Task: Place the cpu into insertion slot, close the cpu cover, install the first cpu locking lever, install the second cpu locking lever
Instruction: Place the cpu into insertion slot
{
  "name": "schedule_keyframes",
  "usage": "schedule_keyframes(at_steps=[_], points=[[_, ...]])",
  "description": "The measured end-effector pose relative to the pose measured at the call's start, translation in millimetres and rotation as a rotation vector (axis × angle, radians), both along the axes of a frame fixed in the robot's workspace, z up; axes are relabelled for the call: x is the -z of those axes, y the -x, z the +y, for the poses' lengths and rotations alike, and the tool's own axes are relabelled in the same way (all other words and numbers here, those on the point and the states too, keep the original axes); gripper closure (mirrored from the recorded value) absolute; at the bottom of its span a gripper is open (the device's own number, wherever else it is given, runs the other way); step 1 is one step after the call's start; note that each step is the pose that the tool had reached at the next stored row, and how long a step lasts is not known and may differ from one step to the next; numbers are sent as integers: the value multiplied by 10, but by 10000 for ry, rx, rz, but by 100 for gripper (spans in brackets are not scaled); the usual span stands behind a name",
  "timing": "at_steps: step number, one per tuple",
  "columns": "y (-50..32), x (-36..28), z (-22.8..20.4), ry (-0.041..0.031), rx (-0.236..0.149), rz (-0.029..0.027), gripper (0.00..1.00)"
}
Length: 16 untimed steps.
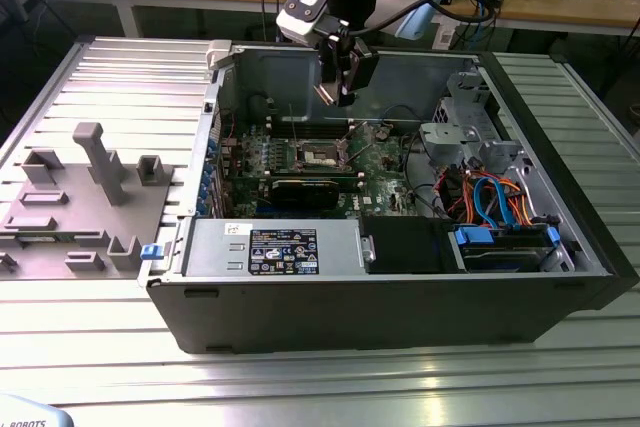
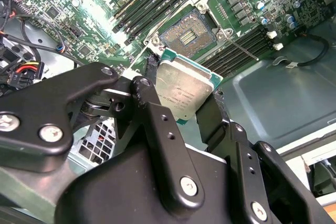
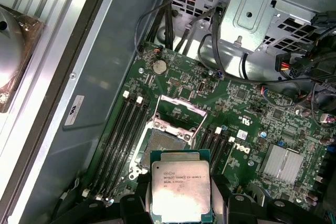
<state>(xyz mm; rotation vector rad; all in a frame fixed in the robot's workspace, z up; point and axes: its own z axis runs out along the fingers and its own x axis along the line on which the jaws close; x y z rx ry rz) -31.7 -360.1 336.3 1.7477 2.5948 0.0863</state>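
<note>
My gripper hangs inside the open computer case, above the green motherboard. It is shut on the cpu, a flat square chip with a silver top, held by two opposite edges between black fingers. The first wrist view shows the cpu a short way above and to one side of the insertion slot, not touching it. The slot is bare, its dark contact field exposed. The cpu cover stands swung up behind the slot. A thin locking lever juts out beside the slot.
The case lies on a slatted aluminium table. Memory slots flank the socket. A long black card, a power supply, a metal drive cage and coloured cables crowd the inside. A grey fixture stands at the exterior view's left.
</note>
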Motion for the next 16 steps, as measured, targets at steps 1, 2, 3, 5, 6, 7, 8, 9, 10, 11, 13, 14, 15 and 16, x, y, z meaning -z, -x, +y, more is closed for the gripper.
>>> schedule_keyframes(at_steps=[1, 2, 3, 5, 6, 7, 8, 9, 10, 11, 13, 14, 15, 16], points=[[0, 0, 0, 0, 5, 0, 46], [0, 0, 0, 0, 10, 0, 46], [0, 0, 0, 0, 14, 0, 46], [0, 0, 0, 0, 29, 0, 46], [0, 0, 0, 0, 33, 0, 46], [0, 0, 0, 0, 43, 0, 46], [0, 0, 0, 0, 52, 0, 46], [0, 0, 0, 0, 61, 0, 46], [0, 0, 0, -1, 66, 0, 46], [0, 0, 0, -1, 71, 0, 46], [0, 0, 0, 0, 81, 0, 46], [0, 0, 0, 0, 87, 0, 46], [0, 0, 0, 0, 91, 1, 46], [0, 0, 0, 0, 99, 0, 46]])
